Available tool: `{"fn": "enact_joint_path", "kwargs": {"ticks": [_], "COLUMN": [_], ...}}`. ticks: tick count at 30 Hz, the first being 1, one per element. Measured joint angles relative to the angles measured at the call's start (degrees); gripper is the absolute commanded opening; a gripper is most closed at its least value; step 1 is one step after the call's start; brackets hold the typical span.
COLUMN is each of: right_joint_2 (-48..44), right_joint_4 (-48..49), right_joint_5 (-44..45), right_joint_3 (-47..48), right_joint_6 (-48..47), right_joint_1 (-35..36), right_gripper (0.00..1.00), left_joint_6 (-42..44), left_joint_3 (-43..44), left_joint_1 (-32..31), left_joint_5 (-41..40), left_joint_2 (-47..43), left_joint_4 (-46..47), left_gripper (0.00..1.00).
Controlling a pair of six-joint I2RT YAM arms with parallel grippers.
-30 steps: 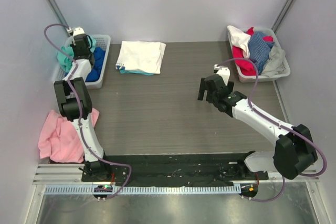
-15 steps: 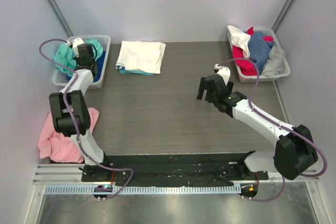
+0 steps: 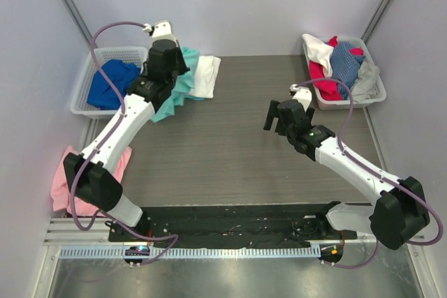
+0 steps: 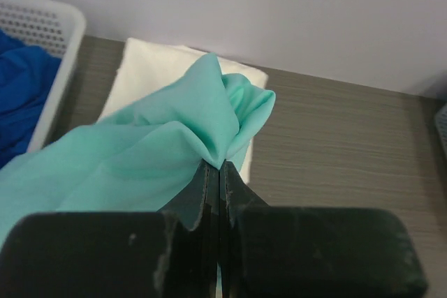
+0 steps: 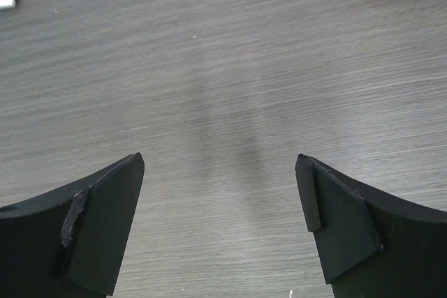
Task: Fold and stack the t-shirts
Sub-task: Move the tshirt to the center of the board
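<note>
My left claw [image 4: 215, 176] is pinched tight on a bunched fold of the mint-green tee [image 4: 154, 151], far left, over the folded white tee [image 4: 143, 75]. My right claw [image 5: 218, 172] gapes wide above bare table [image 5: 209, 47], right of centre.

Judgement: lift the cloth clear of the white tee before spreading it flat.

Only the top view shows the tail hanging; only the wrist view shows the pinch.

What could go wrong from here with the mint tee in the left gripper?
The mint-green tee hangs over the folded white tee; dragging it on could pull that fold apart.
The left gripper pinches only a bunched tip of cloth, which might slip out.
The right gripper stands open and apart, lending no support.
</note>
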Motion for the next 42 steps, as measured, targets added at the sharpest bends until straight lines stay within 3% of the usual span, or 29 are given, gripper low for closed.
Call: {"fn": "enact_joint_path", "kwargs": {"ticks": [10, 13, 14, 15, 20, 30, 42], "right_joint_2": [-5.57, -5.53, -5.53, -5.53, -4.66, -2.08, 7.32], "right_joint_4": [-0.81, -0.98, -1.18, -1.40, -1.92, -2.82, -2.51], "right_joint_5": [6.27, 7.37, 7.50, 7.56, 7.41, 6.54, -6.47], "right_joint_3": [1.92, 2.14, 2.14, 2.14, 2.16, 2.19, 1.99], "right_joint_6": [0.59, 0.59, 0.59, 0.74, 1.03, 2.40, -0.66], "right_joint_1": [0.00, -0.02, -0.02, 0.00, -0.02, -0.11, -0.37], "right_gripper": [1.00, 1.00, 1.00, 1.00, 1.00, 0.96, 0.96], "left_joint_6": [-4.09, -5.29, -5.73, -6.14, -8.00, -10.36, -9.38], "left_joint_3": [0.20, -3.74, -5.75, -8.90, -21.81, -25.83, -33.68], "left_joint_1": [-17.77, -20.70, -20.96, -21.03, -20.59, -20.48, -20.37], "left_joint_5": [2.91, 3.48, 3.45, 3.34, 2.38, -0.87, -0.87], "left_joint_2": [-4.94, -6.19, -6.71, -7.56, -8.63, -9.92, -10.67], "left_joint_4": [-6.51, -6.69, -6.60, -6.12, -6.91, -7.34, -5.81], "left_gripper": [0.00, 0.00, 0.13, 0.33, 0.99, 1.00, 1.00]}}
